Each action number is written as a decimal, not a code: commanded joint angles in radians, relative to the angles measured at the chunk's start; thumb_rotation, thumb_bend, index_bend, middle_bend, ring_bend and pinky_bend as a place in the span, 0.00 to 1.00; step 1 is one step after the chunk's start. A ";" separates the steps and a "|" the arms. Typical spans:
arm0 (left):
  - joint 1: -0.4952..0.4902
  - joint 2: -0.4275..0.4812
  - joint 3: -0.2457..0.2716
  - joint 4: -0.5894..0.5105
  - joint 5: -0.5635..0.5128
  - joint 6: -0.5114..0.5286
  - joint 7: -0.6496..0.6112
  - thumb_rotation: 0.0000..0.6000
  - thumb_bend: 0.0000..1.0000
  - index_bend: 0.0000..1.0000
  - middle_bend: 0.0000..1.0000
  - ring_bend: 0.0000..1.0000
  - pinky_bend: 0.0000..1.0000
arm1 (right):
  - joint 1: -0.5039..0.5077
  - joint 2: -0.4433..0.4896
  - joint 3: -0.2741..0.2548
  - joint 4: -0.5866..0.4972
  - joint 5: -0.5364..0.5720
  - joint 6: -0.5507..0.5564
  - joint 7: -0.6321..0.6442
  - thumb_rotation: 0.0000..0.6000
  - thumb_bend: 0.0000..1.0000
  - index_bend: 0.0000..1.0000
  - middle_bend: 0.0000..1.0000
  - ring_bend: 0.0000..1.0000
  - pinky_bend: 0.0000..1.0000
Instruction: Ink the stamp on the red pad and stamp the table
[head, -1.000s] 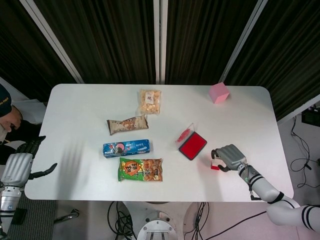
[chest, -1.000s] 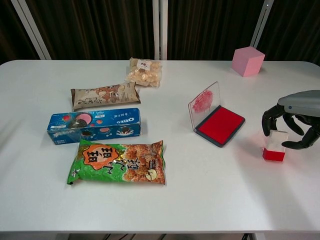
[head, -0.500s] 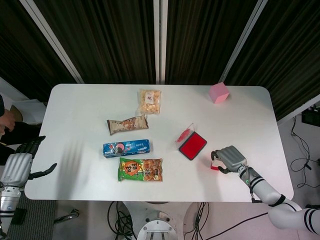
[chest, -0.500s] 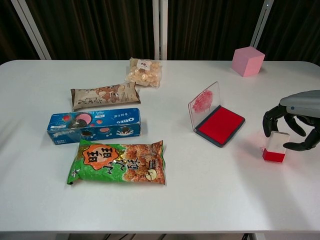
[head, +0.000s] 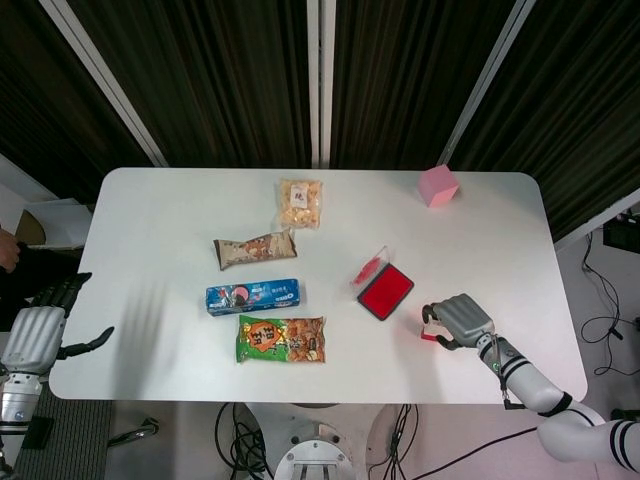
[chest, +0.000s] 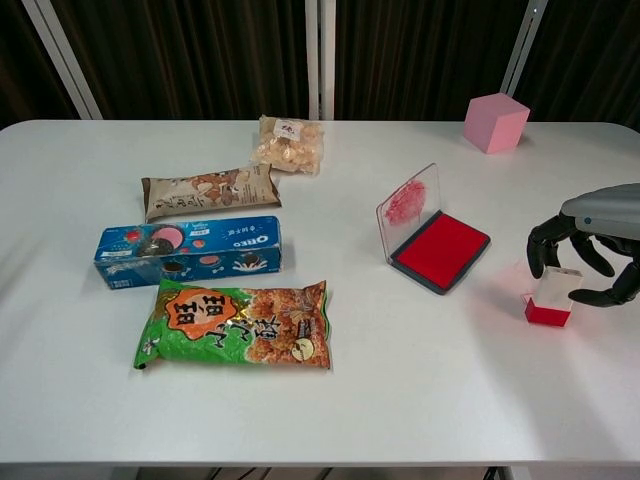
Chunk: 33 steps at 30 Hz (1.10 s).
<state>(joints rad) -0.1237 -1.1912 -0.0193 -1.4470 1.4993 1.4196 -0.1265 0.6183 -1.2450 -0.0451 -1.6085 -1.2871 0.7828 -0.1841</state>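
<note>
Stamp (chest: 548, 298) is seen standing upright on the table (chest: 400, 400), near the right edge and just to the right of the red pad (chest: 441, 250), whose clear lid (chest: 408, 210) stands open. The right hand (chest: 590, 245) is arched over the stamp from the right edge, with dark fingers (chest: 545, 240) hanging beside its pale upper part. Whether those fingers actually touch the stamp cannot be told from either view; nothing is seen to be lifted.

Compared with a second ago, the right hand has been drawn a little toward the right edge and slightly toward the near edge, and the thumb is still seen right at the stamp's body. The stamp has been shifted only marginally, if at all, and has been kept upright with its red base on the table. This is judged as a grasp being adjusted rather than a lift begun; inking on the pad is taken as not yet done, and no mark is visible on the table.

The left hand (head: 40, 335) is held off the near left corner, fingers spread and holding nothing, unchanged. Snack packs (chest: 235, 322) lie on the left half and a pink cube (chest: 495, 122) near the far right corner, all unmoved.
</note>
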 joint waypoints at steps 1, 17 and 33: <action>0.000 -0.001 0.000 0.001 0.000 0.000 0.000 0.41 0.17 0.11 0.12 0.12 0.21 | -0.002 0.001 0.000 -0.004 -0.005 0.005 -0.001 1.00 0.27 0.40 0.42 0.61 0.82; 0.006 0.006 -0.001 -0.002 -0.004 0.008 0.002 0.41 0.17 0.11 0.12 0.12 0.21 | -0.092 0.187 -0.021 -0.165 -0.128 0.183 0.063 1.00 0.27 0.40 0.41 0.61 0.82; 0.001 0.022 -0.008 -0.052 0.006 0.020 0.047 0.41 0.17 0.11 0.12 0.12 0.21 | -0.530 0.163 0.030 0.099 -0.125 0.863 0.354 1.00 0.15 0.00 0.00 0.00 0.00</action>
<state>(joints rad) -0.1221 -1.1691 -0.0274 -1.4986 1.5047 1.4395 -0.0800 0.1866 -0.9477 -0.0764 -1.6478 -1.5013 1.5673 0.2032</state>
